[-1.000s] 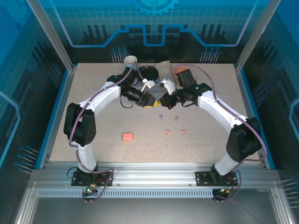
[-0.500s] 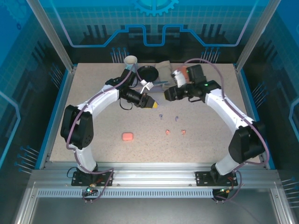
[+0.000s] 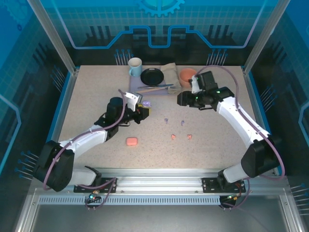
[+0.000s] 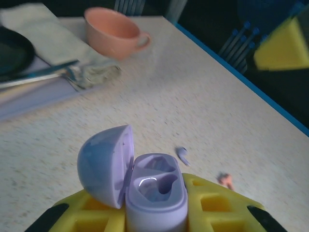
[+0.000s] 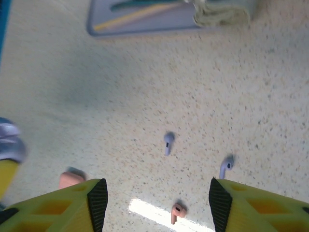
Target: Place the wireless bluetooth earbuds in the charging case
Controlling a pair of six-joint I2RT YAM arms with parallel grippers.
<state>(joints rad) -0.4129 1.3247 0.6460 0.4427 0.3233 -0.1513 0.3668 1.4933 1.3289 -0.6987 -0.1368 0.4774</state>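
Observation:
My left gripper [image 3: 143, 109] is shut on the base of a lilac charging case [image 3: 146, 104] and holds it above the table, left of centre. In the left wrist view the case [image 4: 155, 191] stands upright between the yellow fingers [image 4: 217, 205], its lid [image 4: 104, 164] swung open to the left and its sockets empty. Two lilac earbuds [image 3: 166, 120] [image 3: 182, 122] and two pink earbuds [image 3: 173, 137] [image 3: 189, 137] lie loose on the table. My right gripper [image 3: 181, 99] hovers open above them, with nothing between its fingers [image 5: 96, 203]; below it lie lilac earbuds [image 5: 167, 141] [image 5: 226, 166] and a pink earbud [image 5: 176, 211].
A closed pink case [image 3: 131, 141] lies near the front, left of the earbuds. At the back stand a mug [image 3: 134, 66], a black plate [image 3: 152, 76], a mat with cutlery [image 3: 157, 88] and a salmon cup [image 3: 187, 74].
Both grippers met at the back centre a second ago. The left arm has since drawn back toward the near left with the lilac case. The right gripper opened and withdrew to the right.

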